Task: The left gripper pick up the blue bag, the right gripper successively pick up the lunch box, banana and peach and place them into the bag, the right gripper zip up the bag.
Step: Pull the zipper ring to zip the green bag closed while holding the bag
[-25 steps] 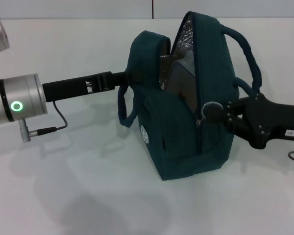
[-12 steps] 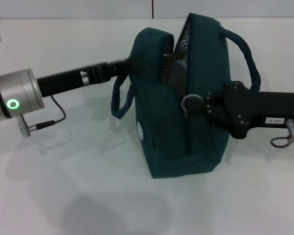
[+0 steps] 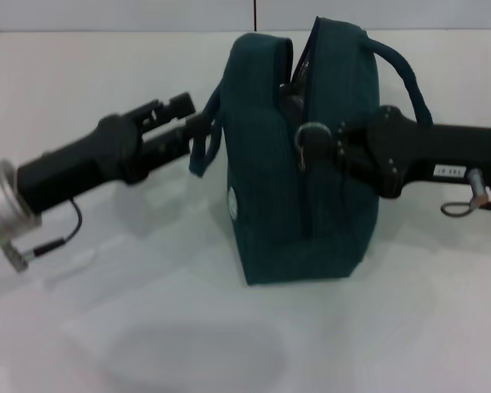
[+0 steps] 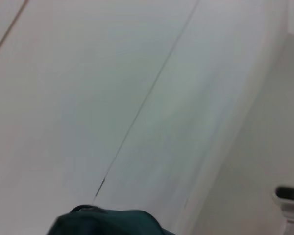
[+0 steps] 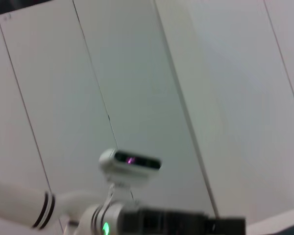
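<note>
The blue bag [image 3: 311, 196] stands upright on the white table [image 3: 131, 327] in the head view. Its zip is closed up the front, with a narrow gap left near the top [image 3: 301, 61]. My right gripper [image 3: 315, 141] is shut on the ring-shaped zipper pull high on the bag's front. My left gripper [image 3: 195, 115] is beside the bag's left handle strap [image 3: 198, 160], its fingers apart and touching the strap. The lunch box, banana and peach are out of view. A corner of the bag shows in the left wrist view [image 4: 108, 223].
The bag's second handle [image 3: 409, 82] arches over the right arm. A cable [image 3: 57, 233] hangs under the left wrist. The right wrist view shows the robot's left wrist camera [image 5: 130, 161] and wall panels.
The right gripper has drawn the zipper pull up the bag's front, closing the opening. The left gripper has let go of the bag's left strap and drawn back to the left.
</note>
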Motion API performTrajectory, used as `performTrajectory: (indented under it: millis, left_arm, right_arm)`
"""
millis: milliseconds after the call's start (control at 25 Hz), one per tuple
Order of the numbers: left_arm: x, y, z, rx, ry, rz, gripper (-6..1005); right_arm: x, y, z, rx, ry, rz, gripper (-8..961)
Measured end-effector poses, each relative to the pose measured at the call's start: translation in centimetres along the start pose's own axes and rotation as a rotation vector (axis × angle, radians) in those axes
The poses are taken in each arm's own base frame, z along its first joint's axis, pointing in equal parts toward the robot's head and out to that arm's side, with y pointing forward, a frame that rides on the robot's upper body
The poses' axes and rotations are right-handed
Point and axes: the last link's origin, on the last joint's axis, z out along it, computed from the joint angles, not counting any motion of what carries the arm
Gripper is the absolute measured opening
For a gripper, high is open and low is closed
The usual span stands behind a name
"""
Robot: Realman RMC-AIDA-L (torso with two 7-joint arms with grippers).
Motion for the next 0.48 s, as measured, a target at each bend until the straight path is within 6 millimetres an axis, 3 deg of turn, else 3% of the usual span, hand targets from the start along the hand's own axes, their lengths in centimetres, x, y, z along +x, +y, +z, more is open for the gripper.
performTrajectory:
  millis: [160,320,480]
  left_arm:
    - [-2.1,0.6,-1.1,0.032,0.025,0.016,703]
    - [-4.4,1.2,-1.1,0.059,0.034,0.01,751]
    - [-5.3,0.7,-0.6,0.102,0.019,-0.008,799]
  right_arm:
    - [-0.9,-0.4,0.3,0.007,-0.035,-0.011,7]
    - [-1.7,-1.0,1.0,0.026,-0.049,-0.025,8]
    - [-1.9,-1.2,1.7,0.02,-0.042,-0.033,8]
